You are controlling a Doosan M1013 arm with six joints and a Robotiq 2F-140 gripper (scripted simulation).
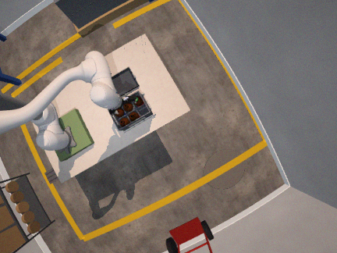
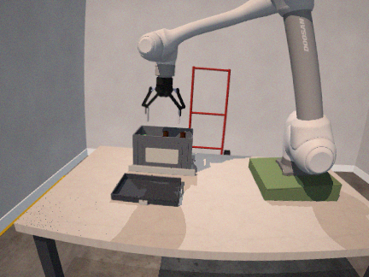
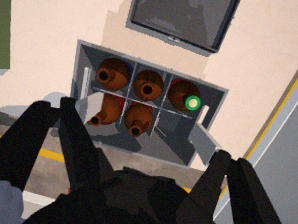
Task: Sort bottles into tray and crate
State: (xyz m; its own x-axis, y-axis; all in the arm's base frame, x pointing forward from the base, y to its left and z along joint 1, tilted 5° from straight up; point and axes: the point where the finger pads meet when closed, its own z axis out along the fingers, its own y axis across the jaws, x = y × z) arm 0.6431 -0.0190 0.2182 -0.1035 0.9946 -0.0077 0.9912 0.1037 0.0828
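A grey crate (image 3: 146,102) with six compartments stands on the table; it also shows in the exterior view (image 2: 162,148) and from above (image 1: 131,109). Several brown open bottles (image 3: 146,84) stand in it. One brown bottle with a green cap (image 3: 192,103) stands in the crate's end compartment nearest the tray. The dark flat tray (image 2: 148,188) lies on the table beside the crate, with nothing on it; the wrist view shows it at the top (image 3: 183,20). My gripper (image 2: 164,109) is open and holds nothing, well above the crate.
A green block (image 2: 294,178) under the arm's base sits at the right of the table. A red frame (image 2: 209,110) stands behind the table. The table edge lies close to the crate on its far side.
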